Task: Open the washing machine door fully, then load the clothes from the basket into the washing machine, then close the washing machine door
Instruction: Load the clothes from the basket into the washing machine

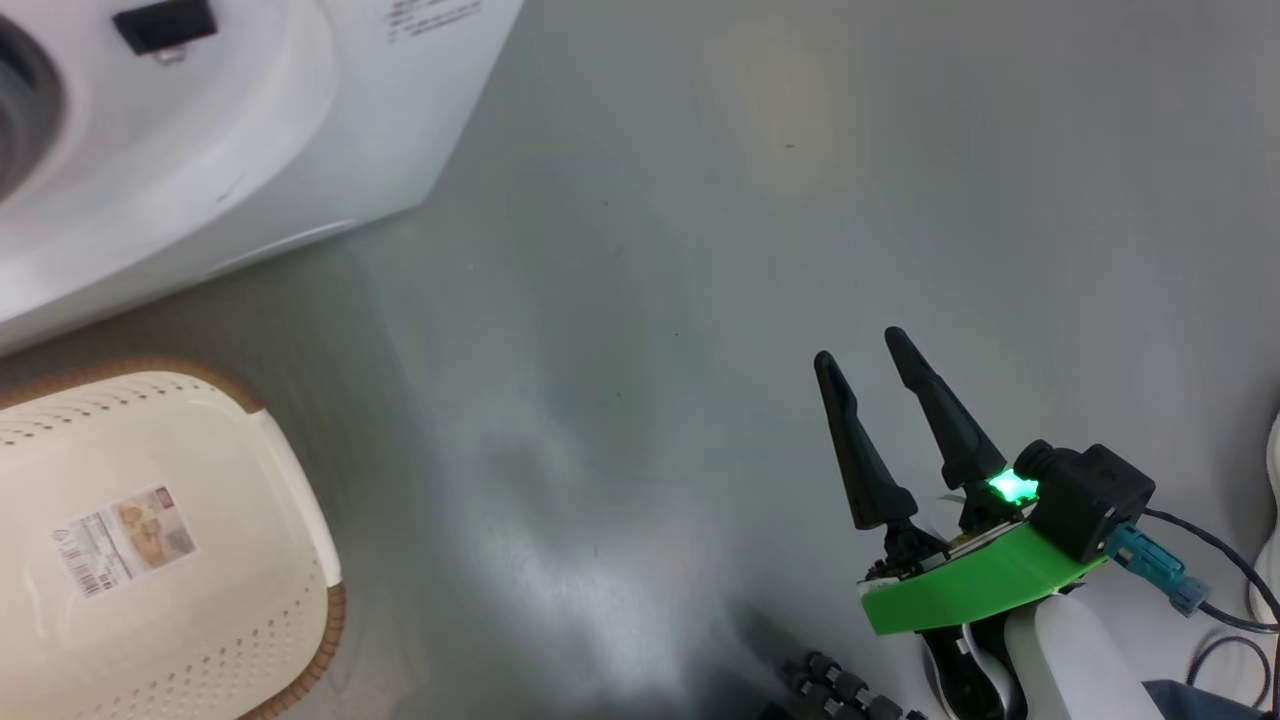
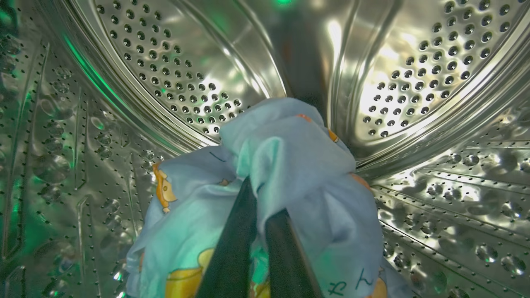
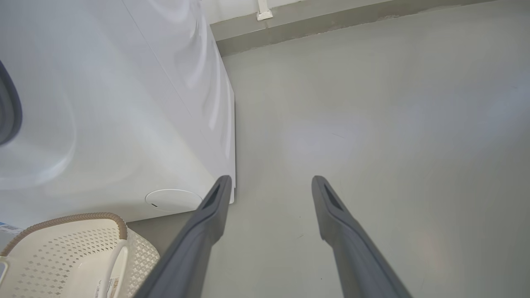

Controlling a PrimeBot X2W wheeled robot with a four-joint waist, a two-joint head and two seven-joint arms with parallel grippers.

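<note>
Inside the washing machine's steel perforated drum point(image 2: 414, 74), my left gripper point(image 2: 263, 198) is shut on the clothes point(image 2: 290, 149), a bunched light blue garment with orange cartoon patches that lies low in the drum. The white washing machine point(image 1: 250, 130) fills the head view's upper left, and its front point(image 3: 124, 103) also shows in the right wrist view. The cream perforated basket point(image 1: 200, 640) stands in front of it with nothing inside but its label sticker. My right gripper point(image 1: 860, 348) hangs open over bare floor, well right of the basket. The washing machine door is out of view.
Grey floor point(image 1: 650, 300) stretches right of the machine. The machine's round cap point(image 3: 173, 199) sits just above the basket point(image 3: 62, 256), left of my open right gripper point(image 3: 271, 180). Cables point(image 1: 1230, 600) trail at the right edge. A wall base point(image 3: 331, 20) runs behind.
</note>
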